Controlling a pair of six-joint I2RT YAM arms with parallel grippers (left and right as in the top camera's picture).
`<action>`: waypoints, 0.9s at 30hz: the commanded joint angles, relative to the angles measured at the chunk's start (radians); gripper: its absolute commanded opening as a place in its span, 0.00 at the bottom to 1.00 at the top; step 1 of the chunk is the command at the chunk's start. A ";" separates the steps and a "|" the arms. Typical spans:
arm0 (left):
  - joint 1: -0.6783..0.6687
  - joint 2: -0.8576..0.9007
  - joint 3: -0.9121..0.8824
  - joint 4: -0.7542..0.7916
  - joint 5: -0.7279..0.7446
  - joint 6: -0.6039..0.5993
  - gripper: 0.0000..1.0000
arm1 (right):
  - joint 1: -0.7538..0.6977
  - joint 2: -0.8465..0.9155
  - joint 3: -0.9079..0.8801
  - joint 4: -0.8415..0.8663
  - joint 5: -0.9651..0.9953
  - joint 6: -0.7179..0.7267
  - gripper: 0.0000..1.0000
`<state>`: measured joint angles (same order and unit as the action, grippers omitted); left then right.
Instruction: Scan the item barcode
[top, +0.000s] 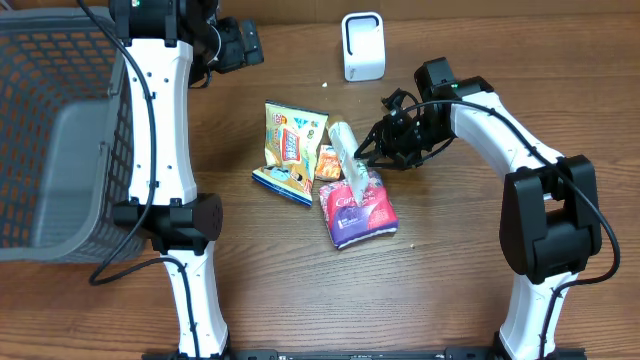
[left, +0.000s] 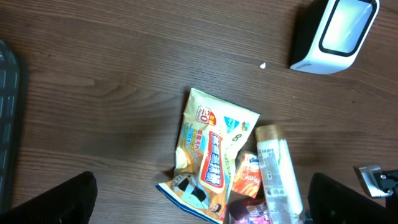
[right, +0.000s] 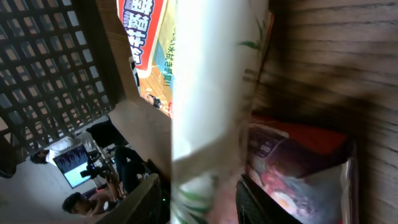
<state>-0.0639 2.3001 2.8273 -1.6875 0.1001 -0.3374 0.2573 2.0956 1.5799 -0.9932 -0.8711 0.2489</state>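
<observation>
Right jaws sit either side of the white tube (right: 208, 112), can't tell if they're actually squeezing it. Left jaws spread wide. Tube lies across the packs (top: 295, 150) in the middle of the table (top: 450, 290), scanner (top: 362, 46) at 12 o'clock from the pile, basket (top: 60, 120) at 9

This is a robotics lab staged as a shop checkout: the wooden table (top: 450, 300) carries a grey shopping basket (top: 50, 120) at its left edge, a white barcode scanner (top: 362, 45) near its far edge and household packets (top: 290, 140) mid-table. Beyond it, the right wrist view shows people (right: 78, 204) at a lit monitor (right: 73, 163).
</observation>
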 joint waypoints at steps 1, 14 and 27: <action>0.001 -0.009 0.006 -0.002 -0.004 0.000 1.00 | -0.032 -0.023 0.005 -0.010 0.082 -0.010 0.49; 0.000 -0.010 0.006 -0.002 -0.004 0.000 0.99 | -0.100 -0.023 0.105 -0.038 0.195 -0.123 0.63; -0.002 -0.010 0.006 -0.002 -0.004 0.000 1.00 | 0.016 0.020 -0.011 0.222 0.222 -0.009 0.78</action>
<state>-0.0639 2.3001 2.8273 -1.6882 0.0998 -0.3374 0.2424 2.1006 1.5856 -0.7856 -0.6689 0.1974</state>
